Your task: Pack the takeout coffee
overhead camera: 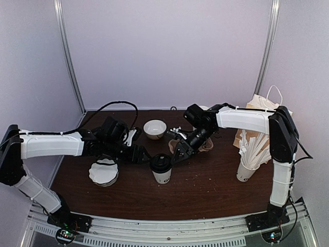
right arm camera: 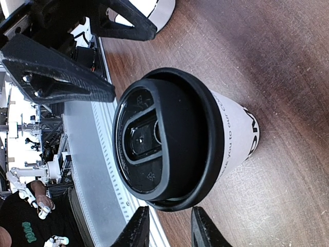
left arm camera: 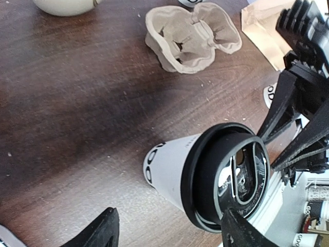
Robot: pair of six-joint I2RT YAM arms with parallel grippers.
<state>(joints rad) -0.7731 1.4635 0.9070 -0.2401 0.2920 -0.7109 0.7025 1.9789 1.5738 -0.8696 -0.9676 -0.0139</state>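
Bowl (left arm camera: 64, 5) cut off at left wrist view's top edge, paper bag (overhead camera: 258, 103) partly behind right arm (overhead camera: 241, 119)

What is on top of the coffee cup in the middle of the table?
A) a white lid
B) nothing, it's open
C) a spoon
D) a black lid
D: the coffee cup has a round black lid sitting on its rim, and both wrist views show that lid up close.
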